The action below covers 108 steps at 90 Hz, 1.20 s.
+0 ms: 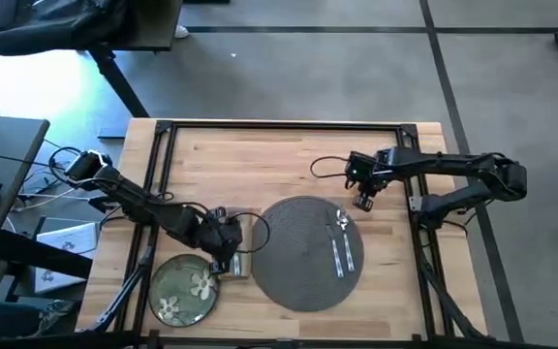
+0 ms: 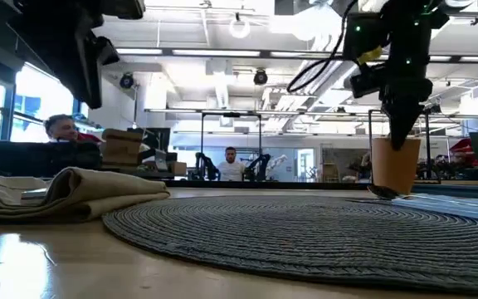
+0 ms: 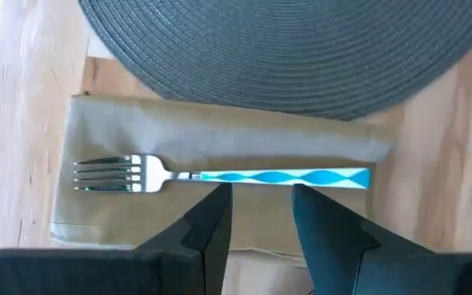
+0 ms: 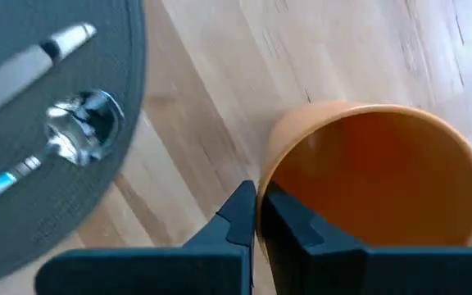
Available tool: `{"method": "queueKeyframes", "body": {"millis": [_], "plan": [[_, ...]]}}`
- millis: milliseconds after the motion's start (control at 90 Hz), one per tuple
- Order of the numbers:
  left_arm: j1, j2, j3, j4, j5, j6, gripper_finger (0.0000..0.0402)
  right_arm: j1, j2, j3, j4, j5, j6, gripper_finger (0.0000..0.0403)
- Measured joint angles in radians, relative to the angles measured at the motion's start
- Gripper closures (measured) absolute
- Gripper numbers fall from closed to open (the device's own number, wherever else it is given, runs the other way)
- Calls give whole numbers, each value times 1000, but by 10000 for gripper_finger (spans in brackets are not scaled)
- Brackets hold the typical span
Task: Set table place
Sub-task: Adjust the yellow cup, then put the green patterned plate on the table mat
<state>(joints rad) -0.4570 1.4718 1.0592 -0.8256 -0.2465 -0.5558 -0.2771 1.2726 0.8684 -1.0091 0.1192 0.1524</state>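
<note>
On the left of the table (image 1: 289,145), near its front edge, the green plate (image 1: 182,288) with white flowers is seen lying on bare wood, clear of the placemat (image 1: 306,252). Just beside it, the tan napkin (image 3: 220,147) is laid flat with one long edge lying slightly over the placemat's rim, and the fork (image 3: 220,175), silver-tined with a blue and white patterned handle, is laid along the napkin. The left gripper (image 3: 260,205) is held above the fork's handle with its fingers parted and nothing between them. The round dark-grey woven placemat is set at the middle of the table; on its right part the spoon (image 1: 339,240) and the knife (image 1: 349,245) are laid side by side. At the placemat's far right edge the orange cup (image 4: 375,176) is stood upright on the wood, and its rim is pinched by the right gripper (image 4: 259,215), one finger inside the wall and one outside. Beyond the table, people are seen seated in the room.
</note>
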Motion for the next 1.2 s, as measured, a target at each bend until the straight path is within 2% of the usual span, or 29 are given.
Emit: {"method": "queueKeyframes", "body": {"millis": [289, 400, 567, 722, 856, 922, 1044, 1200], "plan": [[-2, 0, 0, 2, -9, -2, 287, 0, -14, 0, -2, 22, -3, 391], [-2, 0, 0, 2, -2, -1, 287, 0, -14, 0, -3, 22, -3, 356], [-2, 0, 0, 3, 6, -13, 287, 0, -14, 6, -12, 22, -3, 279], [0, 0, 0, 23, 12, -34, 286, 0, -14, 99, -89, 23, -3, 216], [21, 0, 0, 72, 37, 53, 278, 0, -14, 241, -177, 26, 0, 180], [27, 0, 4, 92, 43, 99, 269, 10, -19, 311, -200, 26, 27, 168], [4, 0, 70, 81, 128, 135, 254, 74, -60, 382, -169, 27, 53, 156], [-108, 11, 171, -82, 57, 76, 255, 192, -129, 370, -46, 26, 105, 153]]}}
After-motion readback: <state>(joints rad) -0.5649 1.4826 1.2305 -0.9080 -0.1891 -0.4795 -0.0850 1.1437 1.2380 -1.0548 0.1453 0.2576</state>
